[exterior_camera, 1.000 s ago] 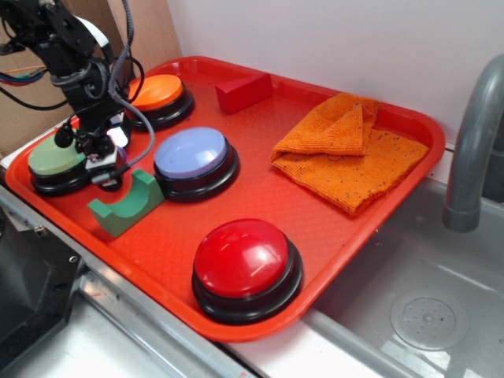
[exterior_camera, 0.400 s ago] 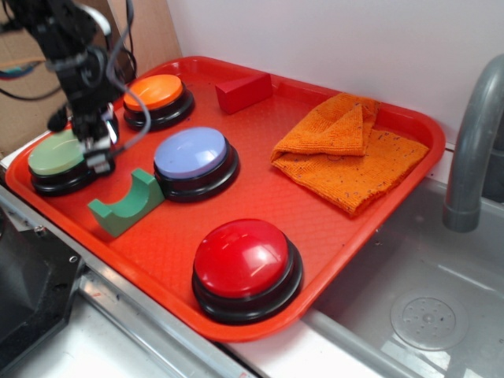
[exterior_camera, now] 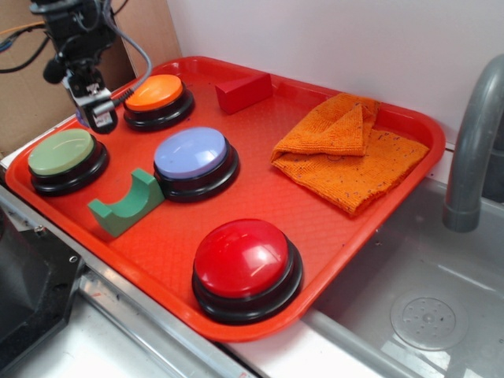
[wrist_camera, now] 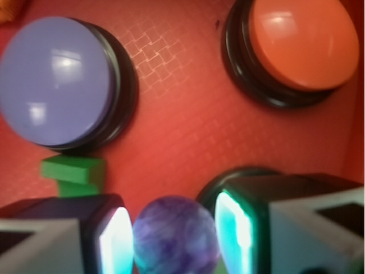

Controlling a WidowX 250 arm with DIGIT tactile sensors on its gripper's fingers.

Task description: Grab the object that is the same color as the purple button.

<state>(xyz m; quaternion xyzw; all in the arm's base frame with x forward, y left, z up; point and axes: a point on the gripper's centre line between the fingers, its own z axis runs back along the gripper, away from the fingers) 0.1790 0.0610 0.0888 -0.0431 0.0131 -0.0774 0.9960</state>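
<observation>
Purple marbled ball [wrist_camera: 176, 236] pinched between gripper [wrist_camera: 174, 237] fingers [wrist_camera: 114, 242], above tray [wrist_camera: 188, 131]

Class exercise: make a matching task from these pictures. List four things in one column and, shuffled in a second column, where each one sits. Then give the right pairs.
Things
1. purple ball
2. red wedge block
3. green arch block
4. orange cloth

Places
A. back edge of the tray, beside the orange button
B. right part of the tray
C. between the gripper fingers
D. left of the purple button

Pairs: 1-C, 2-A, 3-D, 4-B
</observation>
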